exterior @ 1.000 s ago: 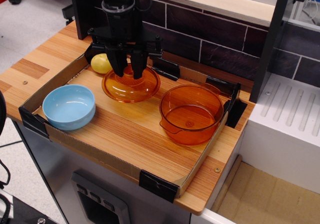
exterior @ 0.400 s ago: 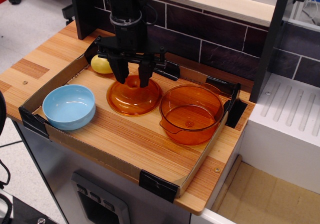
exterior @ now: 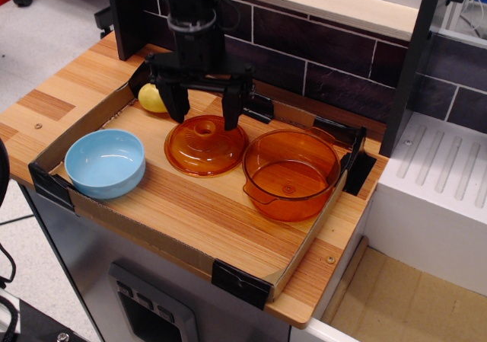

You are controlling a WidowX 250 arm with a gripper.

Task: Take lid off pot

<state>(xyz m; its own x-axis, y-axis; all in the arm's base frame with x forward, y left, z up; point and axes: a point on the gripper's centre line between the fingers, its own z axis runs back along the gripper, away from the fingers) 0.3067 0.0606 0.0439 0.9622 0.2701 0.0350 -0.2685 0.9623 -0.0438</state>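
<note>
The orange lid lies flat on the wooden tray floor, ring knob up, just left of the pot. The deep orange pot stands uncovered at the right of the tray, touching or nearly touching the lid's rim. My gripper hangs straight above the lid's knob with its two black fingers spread wide on either side of it. It is open and holds nothing.
A light blue bowl sits at the tray's left. A yellow round object lies at the back left, behind the gripper's left finger. A low cardboard rim with black corner clips bounds the tray. A dark tiled wall stands behind.
The lid was held tilted in the shut gripper, then lowered flat onto the tray a little to the right. The fingers have opened and let go of the knob.
</note>
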